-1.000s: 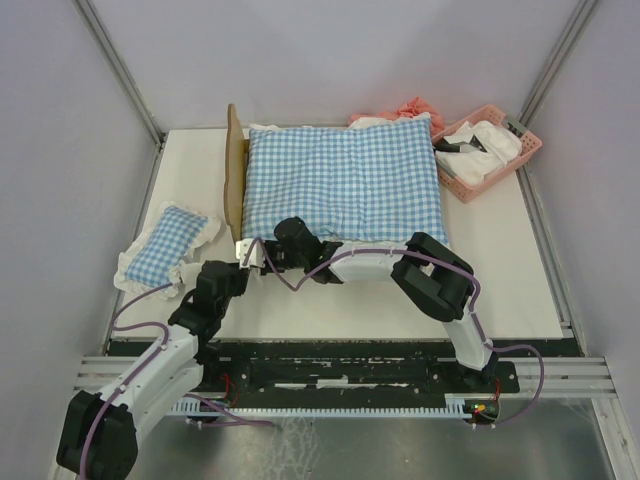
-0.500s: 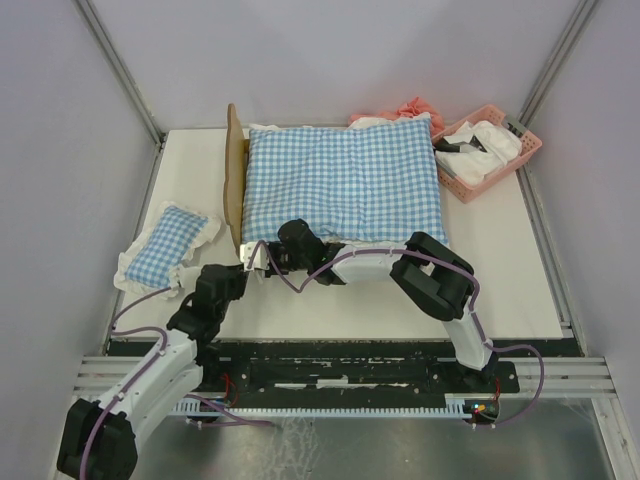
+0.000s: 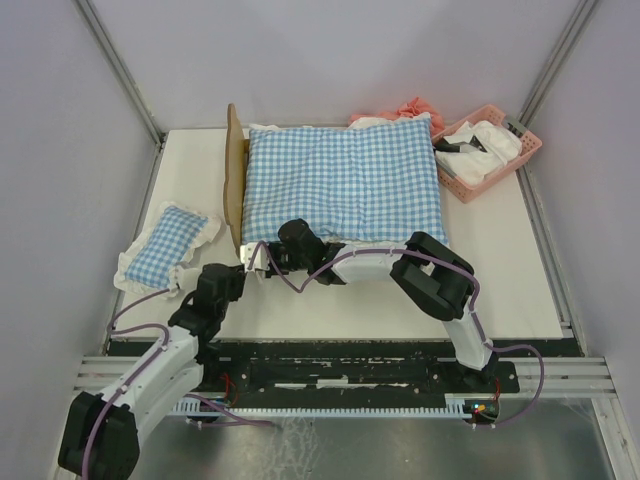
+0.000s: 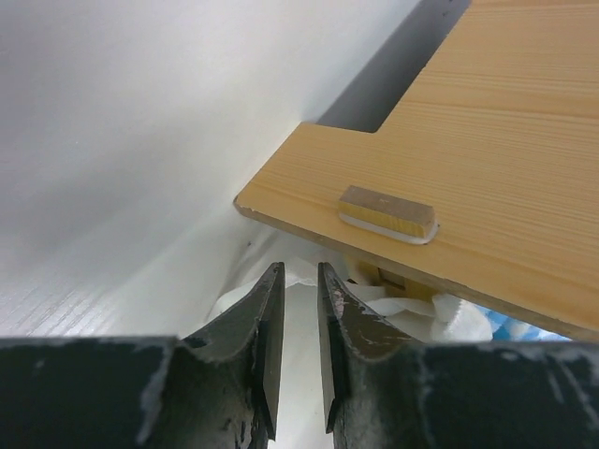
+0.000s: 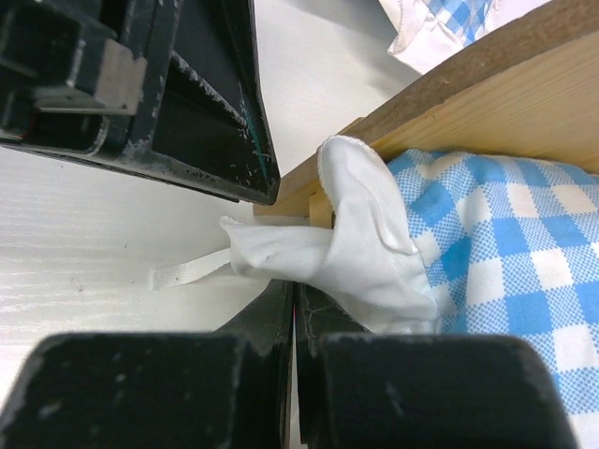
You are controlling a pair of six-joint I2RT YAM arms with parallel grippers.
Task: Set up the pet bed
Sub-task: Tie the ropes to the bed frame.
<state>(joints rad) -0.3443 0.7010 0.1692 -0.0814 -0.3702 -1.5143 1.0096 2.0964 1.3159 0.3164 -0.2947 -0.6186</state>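
Pet bed [image 3: 236,175] on white table [image 3: 510,275], pale walls [image 3: 330,50] around

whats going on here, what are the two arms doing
Both arms are at the near left corner of the pet bed, which has the big checked cushion lying on it. The right arm's fingers are shut and seem to pinch the cushion's white frill by the wooden rail. The left arm's fingers are slightly apart beside the frame, holding nothing. A small checked pillow lies off to the left.
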